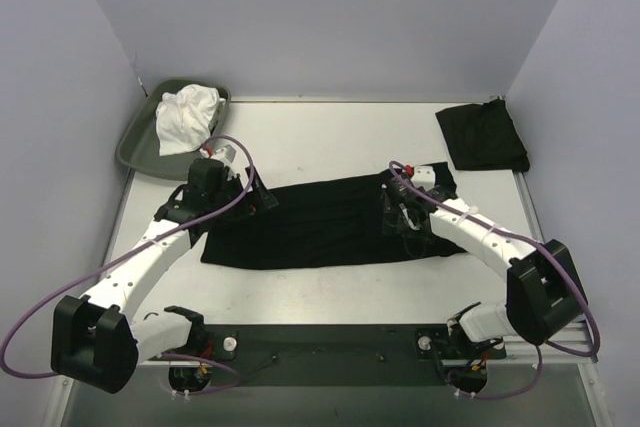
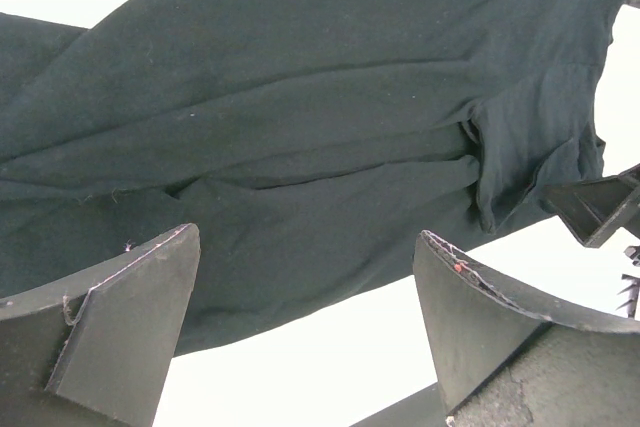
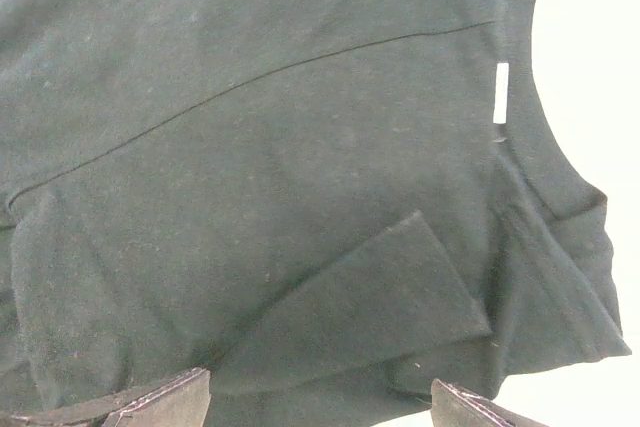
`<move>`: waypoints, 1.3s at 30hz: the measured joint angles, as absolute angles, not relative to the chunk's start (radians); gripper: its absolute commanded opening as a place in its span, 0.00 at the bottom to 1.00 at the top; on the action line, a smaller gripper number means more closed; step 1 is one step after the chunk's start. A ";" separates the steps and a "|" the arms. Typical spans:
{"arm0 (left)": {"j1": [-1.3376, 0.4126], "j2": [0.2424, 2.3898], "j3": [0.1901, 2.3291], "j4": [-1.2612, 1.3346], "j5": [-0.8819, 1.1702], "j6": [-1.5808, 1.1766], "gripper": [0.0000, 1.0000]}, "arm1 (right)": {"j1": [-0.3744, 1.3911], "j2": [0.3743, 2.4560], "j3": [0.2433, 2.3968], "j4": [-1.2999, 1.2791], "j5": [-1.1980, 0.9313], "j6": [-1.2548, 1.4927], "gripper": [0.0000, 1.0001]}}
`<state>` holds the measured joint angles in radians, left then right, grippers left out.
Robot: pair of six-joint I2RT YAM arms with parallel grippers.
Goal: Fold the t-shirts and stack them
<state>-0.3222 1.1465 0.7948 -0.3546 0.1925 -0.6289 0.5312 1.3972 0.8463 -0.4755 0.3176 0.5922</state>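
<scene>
A black t-shirt, folded into a long band, lies flat across the middle of the white table. A second black t-shirt sits folded at the back right. My left gripper hovers at the band's left end. In the left wrist view it is open, nothing between its fingers, with the t-shirt stretching away beyond them. My right gripper is over the band's right part. In the right wrist view it is open above the t-shirt, near a tucked sleeve and the white neck label.
A grey-green tray holding a crumpled white cloth stands at the back left corner. Walls close in the table on the left, back and right. Bare table lies behind the band and in front of it.
</scene>
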 measured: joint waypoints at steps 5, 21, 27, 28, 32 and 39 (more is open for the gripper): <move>-0.329 1.123 0.795 -0.355 0.196 -0.633 0.98 | 0.532 1.349 0.849 -0.520 0.337 0.617 0.90; -0.333 1.109 0.795 -0.357 0.195 -0.633 0.98 | 0.437 1.606 1.099 -0.519 0.439 0.572 0.93; -0.333 1.110 0.795 -0.357 0.194 -0.632 0.97 | 0.371 1.692 1.100 -0.517 0.437 0.575 0.94; -0.333 1.110 0.795 -0.357 0.194 -0.632 0.97 | 0.366 1.693 1.100 -0.517 0.438 0.575 0.94; -0.333 1.110 0.795 -0.357 0.191 -0.632 0.97 | 0.362 1.695 1.100 -0.516 0.438 0.576 0.94; -0.333 1.121 0.795 -0.356 0.191 -0.632 0.98 | 0.362 1.714 1.079 -0.511 0.438 0.586 0.95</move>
<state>-0.3332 1.1210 0.7952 -0.3557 0.1909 -0.6323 0.3622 1.7138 1.0790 -0.5110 0.4381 0.5861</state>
